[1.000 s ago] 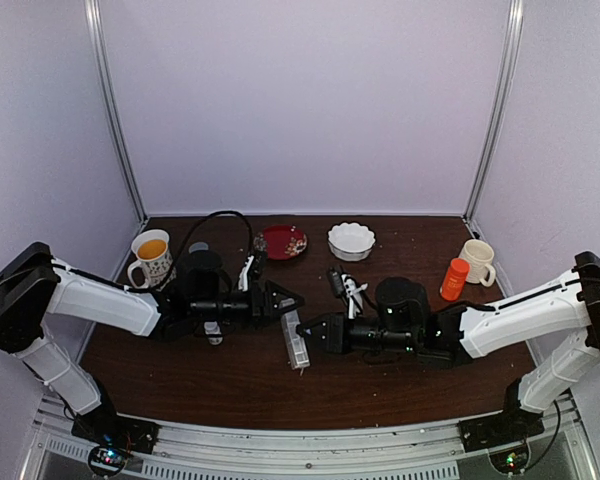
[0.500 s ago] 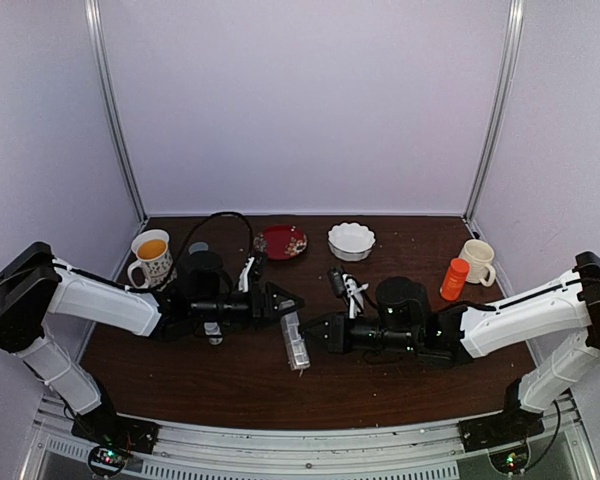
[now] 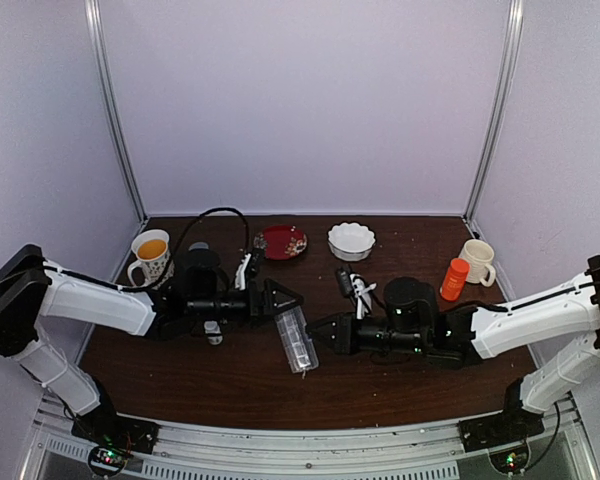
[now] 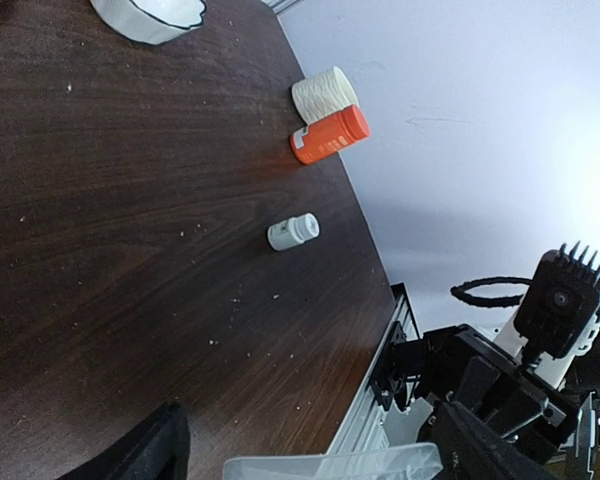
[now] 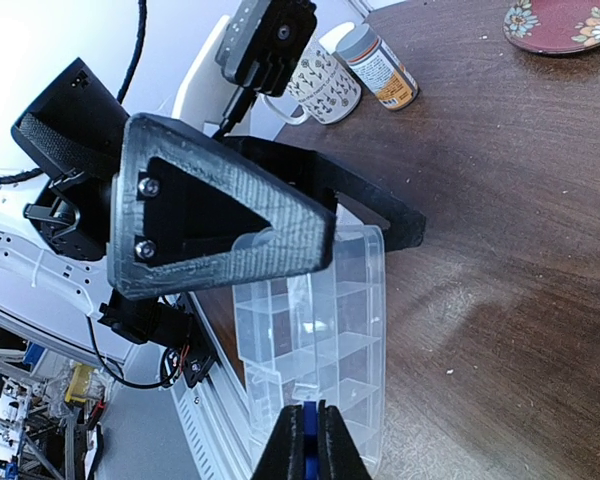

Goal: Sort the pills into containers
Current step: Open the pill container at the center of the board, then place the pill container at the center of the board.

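**A:** From above, what are the grippers doing?

**B:** The left gripper (image 3: 294, 300) reaches the far end of the pill box (image 3: 298, 342). The box is held above the table (image 3: 230, 385) between the two arms. The right gripper (image 3: 316, 331) meets the box's right side. From up here I cannot tell how wide either one stands.

**A:** And the count?

**B:** There is one pill box. There are two mugs, a patterned mug (image 3: 151, 256) holding orange liquid and a cream mug (image 3: 477, 261). There is also one red plate (image 3: 283, 241), one white scalloped bowl (image 3: 351, 241) and one orange bottle (image 3: 454, 279). One grey-capped bottle (image 3: 198, 248) stands just beside the patterned mug.

**A:** The left wrist view?

**B:** Its fingers (image 4: 155, 452) are spread wide, with one clear end of the box in the gap. One finger stands clear of the plastic and the other sits at its edge. Beyond them I count one small white bottle (image 4: 293, 232), the orange bottle, the cream mug and part of the bowl. Pale specks (image 4: 68, 88) dot the wood, too small to tell what they are.

**A:** The right wrist view?

**B:** Its own fingers (image 5: 283, 448) are pressed nearly together, with only a thin blue sliver between them. Their tips are over the box's cells, and I cannot tell whether they pinch the plastic. The box shows two rows of cells. The left gripper's two fingers straddle its far end, the nearer one against the clear edge.
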Controlling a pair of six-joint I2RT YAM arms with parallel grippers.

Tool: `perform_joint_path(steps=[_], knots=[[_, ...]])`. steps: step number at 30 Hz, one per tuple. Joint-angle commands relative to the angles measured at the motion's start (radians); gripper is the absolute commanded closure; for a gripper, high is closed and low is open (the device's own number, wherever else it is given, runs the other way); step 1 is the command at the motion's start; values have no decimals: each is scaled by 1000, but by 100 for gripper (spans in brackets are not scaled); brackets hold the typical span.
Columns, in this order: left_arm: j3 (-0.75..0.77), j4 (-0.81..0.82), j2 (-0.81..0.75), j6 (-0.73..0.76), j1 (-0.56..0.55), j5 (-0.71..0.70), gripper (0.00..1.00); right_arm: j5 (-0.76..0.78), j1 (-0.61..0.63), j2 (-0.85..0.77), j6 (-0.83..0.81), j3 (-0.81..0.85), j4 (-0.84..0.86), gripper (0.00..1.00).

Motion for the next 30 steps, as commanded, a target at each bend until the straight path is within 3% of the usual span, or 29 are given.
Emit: perform_joint_path(steps=[1, 12, 30], knots=[[7, -92, -55, 75, 3, -62, 12, 61, -5, -47, -22, -20, -38, 100], [57, -259, -58, 151, 3, -98, 16, 144, -21, -92, -22, -33, -115, 100], [89, -336, 26, 189, 3, -77, 20, 205, -44, -148, 8, -91, -111, 100]])
